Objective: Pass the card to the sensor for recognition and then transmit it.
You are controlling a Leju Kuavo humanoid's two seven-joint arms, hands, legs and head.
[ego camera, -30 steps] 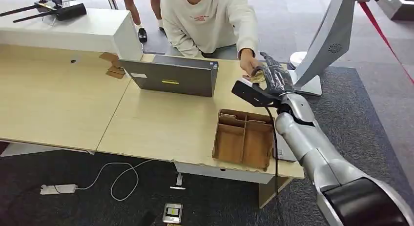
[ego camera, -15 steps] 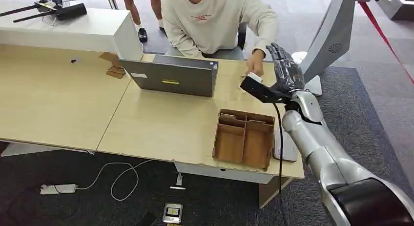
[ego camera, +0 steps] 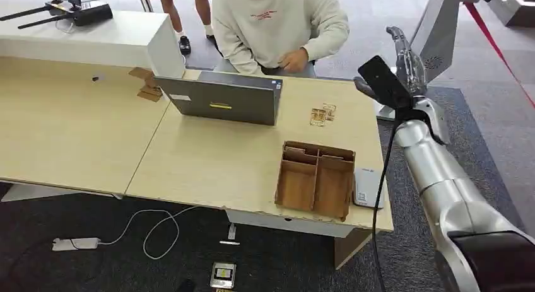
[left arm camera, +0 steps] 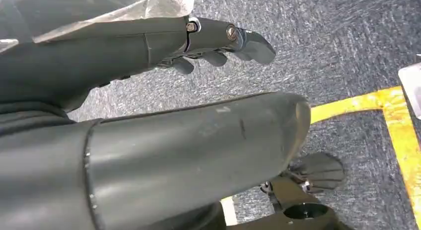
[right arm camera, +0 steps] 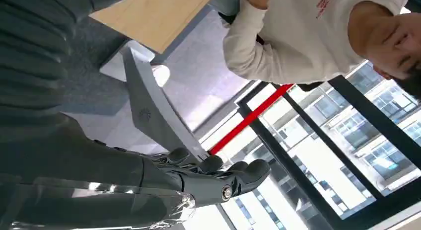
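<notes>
Two small yellowish cards (ego camera: 321, 113) lie on the wooden desk (ego camera: 208, 159), to the right of the laptop. A flat white sensor (ego camera: 367, 188) rests near the desk's front right corner, beside the cardboard tray. My right hand (ego camera: 407, 63) is raised past the desk's right edge, above and to the right of the cards, fingers stretched out and holding nothing. The right wrist view has those fingers (right arm camera: 213, 176) against windows. My left hand (left arm camera: 213, 38) hangs over grey carpet with nothing in it.
A person in a cream sweatshirt (ego camera: 277, 24) sits behind the desk, hands (ego camera: 293, 58) drawn in to the chest. A grey laptop (ego camera: 221, 98) stands mid-desk. A brown compartment tray (ego camera: 315, 178) sits at the front. A silver stand (ego camera: 435, 33) rises at the right.
My right hand rose from low over the desk, where it met the person's hand, and swung up and to the right. The person's hand pulled back. The cards now lie uncovered.
</notes>
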